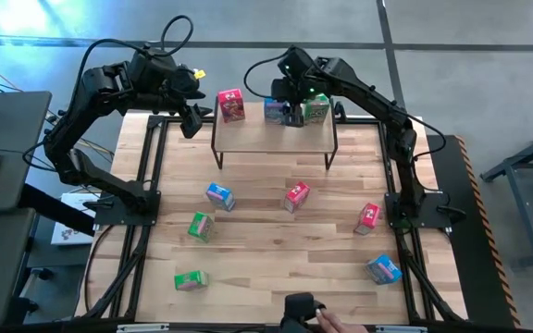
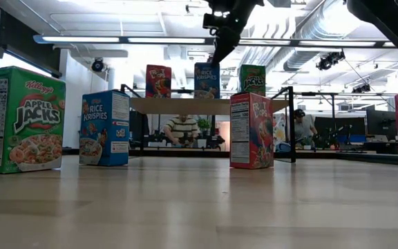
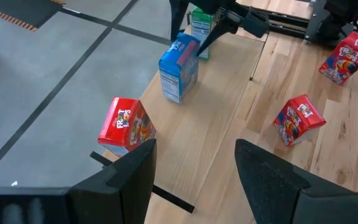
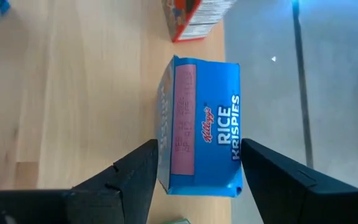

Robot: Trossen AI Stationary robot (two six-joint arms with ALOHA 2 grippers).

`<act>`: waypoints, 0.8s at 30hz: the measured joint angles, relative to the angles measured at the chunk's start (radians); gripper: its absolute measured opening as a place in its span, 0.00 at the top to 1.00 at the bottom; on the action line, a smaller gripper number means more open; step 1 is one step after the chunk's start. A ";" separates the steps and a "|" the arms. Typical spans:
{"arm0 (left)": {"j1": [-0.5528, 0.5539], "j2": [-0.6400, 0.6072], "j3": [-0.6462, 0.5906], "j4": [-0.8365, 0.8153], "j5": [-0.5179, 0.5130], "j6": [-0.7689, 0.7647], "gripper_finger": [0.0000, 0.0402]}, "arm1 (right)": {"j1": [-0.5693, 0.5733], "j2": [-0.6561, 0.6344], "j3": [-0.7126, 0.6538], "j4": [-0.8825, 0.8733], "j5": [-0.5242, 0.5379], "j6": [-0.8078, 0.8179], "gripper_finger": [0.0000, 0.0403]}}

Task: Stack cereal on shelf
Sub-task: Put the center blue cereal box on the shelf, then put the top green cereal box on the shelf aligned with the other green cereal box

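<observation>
The right gripper (image 1: 292, 115) hangs over the shelf (image 1: 248, 141), jaws parted to either side of the blue Rice Krispies box (image 4: 201, 127), apparently clear of it; the box stands between a red box (image 1: 231, 105) and a green box (image 1: 317, 108). Judging by 3 boxes shelved, placing is finishing; next calls for lifting straight clear. The left gripper (image 3: 194, 168) waits open beside the red box.

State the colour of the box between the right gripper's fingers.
Blue Rice Krispies box, pink top panel; right wrist view shows it best.
</observation>
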 joint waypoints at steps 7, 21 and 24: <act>0.000 0.000 0.000 0.000 0.000 0.000 0.48 | 0.004 -0.037 0.000 0.011 0.051 0.016 0.45; 0.000 0.000 0.000 0.000 0.000 0.000 0.48 | 0.045 -0.147 0.002 -0.003 0.078 0.092 0.45; 0.000 0.000 0.000 0.000 0.000 0.000 0.48 | 0.067 -0.183 0.002 -0.009 0.100 0.149 0.45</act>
